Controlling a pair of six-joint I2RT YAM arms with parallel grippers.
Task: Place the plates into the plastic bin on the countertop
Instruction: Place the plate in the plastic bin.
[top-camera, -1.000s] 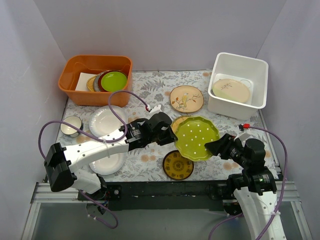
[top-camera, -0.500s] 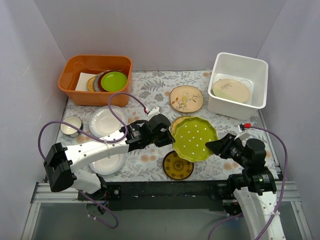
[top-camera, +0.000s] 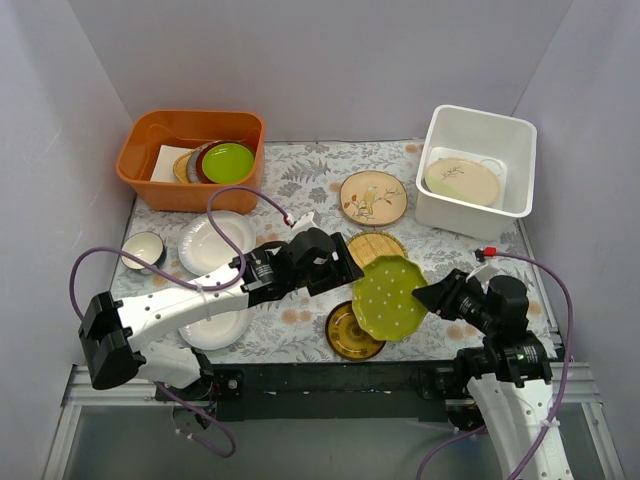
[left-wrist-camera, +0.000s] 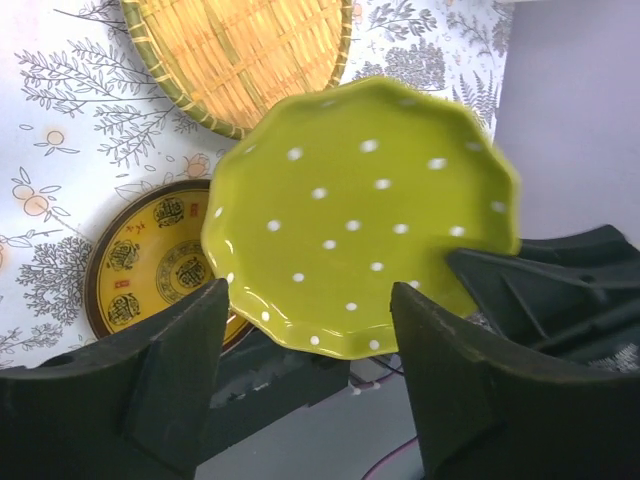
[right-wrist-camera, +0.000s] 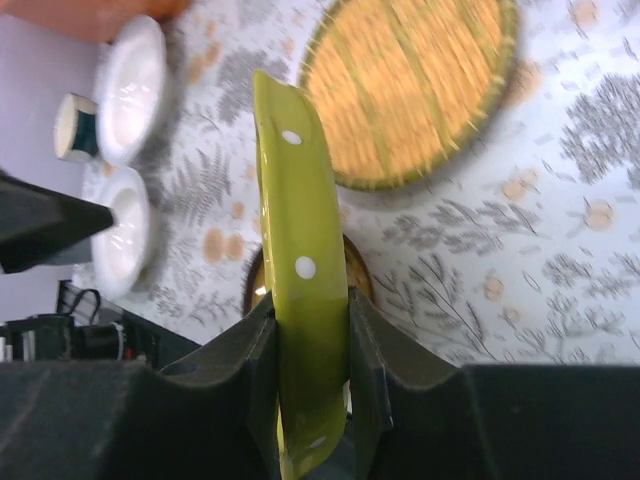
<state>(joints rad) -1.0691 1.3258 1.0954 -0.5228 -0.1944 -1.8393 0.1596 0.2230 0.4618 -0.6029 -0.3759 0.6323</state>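
Note:
The dotted lime-green plate (top-camera: 390, 297) hangs tilted above the countertop (top-camera: 300, 170), with my right gripper (top-camera: 432, 297) shut on its right edge. In the right wrist view the plate (right-wrist-camera: 305, 260) stands edge-on, pinched between the right gripper's (right-wrist-camera: 312, 370) fingers. My left gripper (top-camera: 345, 272) is open just left of the plate. In the left wrist view the plate (left-wrist-camera: 360, 215) sits just beyond the left gripper's (left-wrist-camera: 310, 380) spread fingers, untouched. The white plastic bin (top-camera: 478, 115) at the back right holds a cream sprig plate (top-camera: 462, 180).
A woven yellow plate (top-camera: 375, 247), an amber patterned plate (top-camera: 350, 332) and a tan bird plate (top-camera: 373, 197) lie near the middle. Two white plates (top-camera: 213, 240) (top-camera: 215, 328) and a small bowl (top-camera: 145, 250) lie left. An orange tub (top-camera: 190, 117) with stacked plates stands back left.
My left gripper has opened and let go of the dotted plate. The plate has tipped and shifted slightly nearer, now held by the right gripper alone, uncovering the woven plate.

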